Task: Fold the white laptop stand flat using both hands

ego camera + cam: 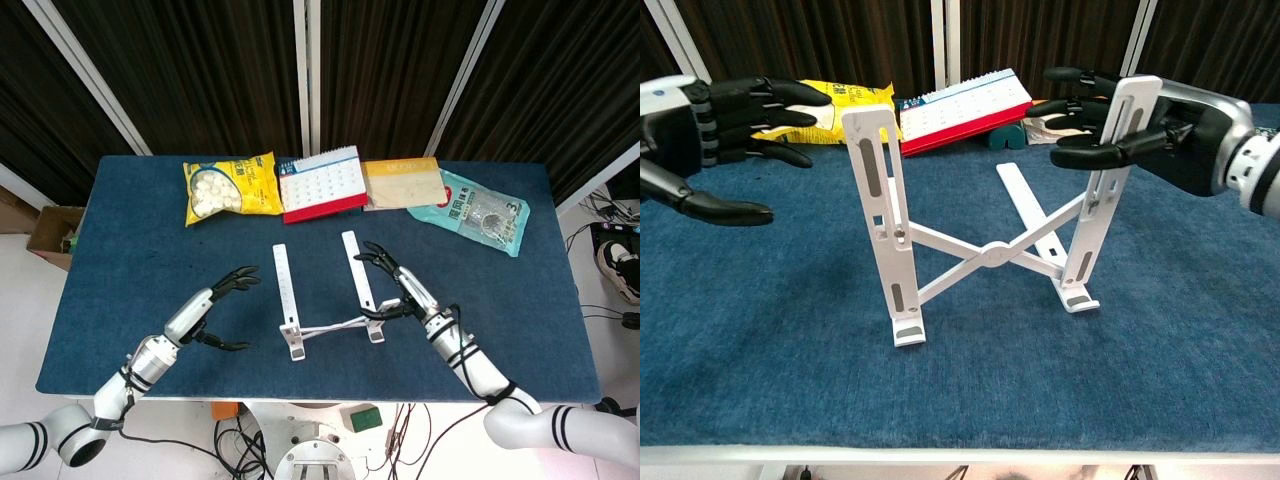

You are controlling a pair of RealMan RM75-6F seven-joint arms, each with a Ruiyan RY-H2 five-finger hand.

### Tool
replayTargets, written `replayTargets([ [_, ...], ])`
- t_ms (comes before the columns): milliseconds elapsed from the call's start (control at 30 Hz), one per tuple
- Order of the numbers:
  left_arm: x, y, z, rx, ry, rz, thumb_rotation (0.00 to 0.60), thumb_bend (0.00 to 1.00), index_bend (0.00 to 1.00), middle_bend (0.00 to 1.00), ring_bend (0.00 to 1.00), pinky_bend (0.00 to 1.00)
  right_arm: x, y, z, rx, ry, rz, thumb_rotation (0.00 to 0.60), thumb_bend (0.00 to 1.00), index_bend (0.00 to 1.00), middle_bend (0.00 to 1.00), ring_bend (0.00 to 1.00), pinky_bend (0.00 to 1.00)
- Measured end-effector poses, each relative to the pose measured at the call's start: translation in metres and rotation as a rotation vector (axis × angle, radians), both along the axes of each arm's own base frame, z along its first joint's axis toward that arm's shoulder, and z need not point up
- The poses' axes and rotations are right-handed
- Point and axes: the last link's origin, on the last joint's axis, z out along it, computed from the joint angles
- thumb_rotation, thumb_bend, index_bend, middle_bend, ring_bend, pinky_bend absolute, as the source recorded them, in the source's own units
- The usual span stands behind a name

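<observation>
The white laptop stand (992, 250) stands unfolded on the blue table, two uprights joined by a crossed brace, its base rails (284, 280) running away from me. My left hand (700, 130) hovers open, fingers spread, well left of the left upright (875, 190) and clear of it; in the head view the left hand (215, 305) is beside the stand's left rail. My right hand (1170, 135) is at the top of the right upright (1125, 110), fingers spread past it; whether it touches is unclear. The head view shows the right hand (400, 285) by the right rail.
Along the far edge lie a yellow snack bag (232, 188), a red-based desk calendar (320, 183), a tan flat packet (402, 183) and a teal pouch (480, 212). The table's front edge (960, 445) is close to the stand's feet.
</observation>
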Motion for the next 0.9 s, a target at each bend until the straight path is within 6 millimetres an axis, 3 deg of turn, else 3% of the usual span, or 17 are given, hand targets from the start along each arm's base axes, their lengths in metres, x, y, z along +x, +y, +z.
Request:
replayTargets([
  [167, -0.018, -0.006, 0.028, 0.127, 0.134, 0.03, 0.6, 0.0, 0.17, 0.06, 0.04, 0.19, 0.018, -0.025, -0.016, -0.06, 0.012, -0.094, 0.6, 0.18, 0.0, 0.01, 0.0, 0.05],
  [267, -0.028, -0.008, 0.041, 0.17, 0.195, 0.064, 0.6, 0.0, 0.17, 0.06, 0.04, 0.19, 0.027, -0.04, -0.02, -0.113, 0.018, -0.143, 0.6, 0.18, 0.0, 0.0, 0.0, 0.02],
  [500, -0.037, 0.0, 0.049, 0.225, 0.343, 0.059, 0.6, 0.0, 0.17, 0.06, 0.04, 0.19, 0.023, -0.049, 0.0, -0.289, 0.031, -0.149, 0.6, 0.17, 0.0, 0.01, 0.0, 0.0],
  [633, -0.038, 0.011, 0.049, 0.277, 0.479, 0.02, 0.6, 0.0, 0.17, 0.06, 0.04, 0.18, 0.017, -0.043, 0.013, -0.41, 0.151, -0.016, 0.6, 0.12, 0.05, 0.19, 0.03, 0.03],
  [767, -0.031, 0.028, 0.039, 0.341, 0.656, -0.064, 0.6, 0.0, 0.16, 0.05, 0.04, 0.17, 0.007, -0.03, 0.026, -0.536, 0.384, 0.225, 0.6, 0.0, 0.28, 0.37, 0.17, 0.15],
  [900, -0.017, 0.052, 0.018, 0.394, 0.811, -0.162, 0.6, 0.0, 0.15, 0.03, 0.03, 0.16, -0.004, -0.021, 0.033, -0.632, 0.63, 0.397, 0.6, 0.0, 0.39, 0.46, 0.27, 0.25],
])
